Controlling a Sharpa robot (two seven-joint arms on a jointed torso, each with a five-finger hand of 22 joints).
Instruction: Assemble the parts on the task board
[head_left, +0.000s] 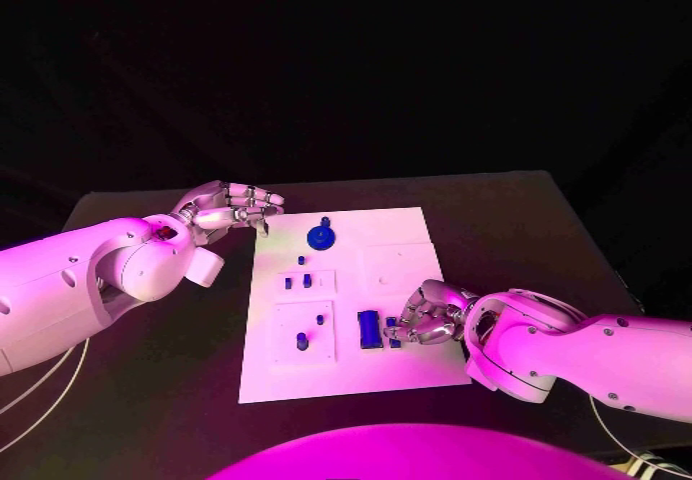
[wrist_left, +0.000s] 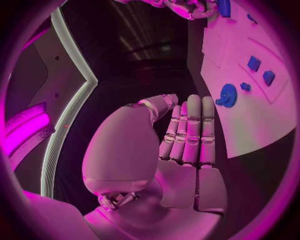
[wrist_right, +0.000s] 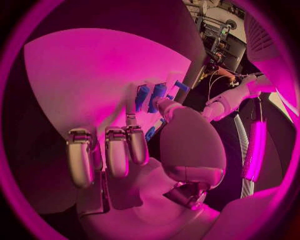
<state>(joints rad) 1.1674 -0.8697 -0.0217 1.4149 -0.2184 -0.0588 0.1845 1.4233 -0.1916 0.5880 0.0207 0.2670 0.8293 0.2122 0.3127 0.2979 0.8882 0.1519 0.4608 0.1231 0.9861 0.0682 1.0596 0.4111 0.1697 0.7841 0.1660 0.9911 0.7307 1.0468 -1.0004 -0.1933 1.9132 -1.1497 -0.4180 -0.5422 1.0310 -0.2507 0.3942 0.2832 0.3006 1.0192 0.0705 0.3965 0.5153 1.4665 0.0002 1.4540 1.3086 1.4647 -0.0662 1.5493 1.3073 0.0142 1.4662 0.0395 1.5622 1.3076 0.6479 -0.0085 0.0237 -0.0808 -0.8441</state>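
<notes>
A: Starting left. Left robot hand (head_left: 231, 208) hangs just off the far left corner of the task board (head_left: 404, 375), fingers stretched out, nothing in them. The left wrist view shows the same: fingers straight and side by side, holding nothing. My guess is it's parked there to stay out of the way.

B: Agreed. The board itself?

A: White plate, mid-surface (head_left: 159, 400), long edge running away from the robot. Near its far edge, a round blue part (head_left: 323, 237) with a small knob beside it. Below that, toward the left edge, a raised square seat (head_left: 306, 283) holding two small blue pieces (head_left: 299, 283), apparently standing in their slots. Nearer the robot, a larger square seat (head_left: 304, 335) with one blue piece (head_left: 303, 342) in it and a tiny one above.

B: And the right side?

A: A blank raised square (head_left: 397, 265) toward the far right, nothing in it. Then the right robot hand (head_left: 428, 315) rests at the board's right edge, fingertips down at a long blue block (head_left: 369, 329) and a smaller blue piece (head_left: 392, 333) beside it. The right wrist view puts the thumb tip against those blue pieces.

B: Grasping?

A: Cannot tell — touching or pinching, the fingers cover the contact. I judge it's working that block toward a seat; the assembly is only partly done.
</notes>
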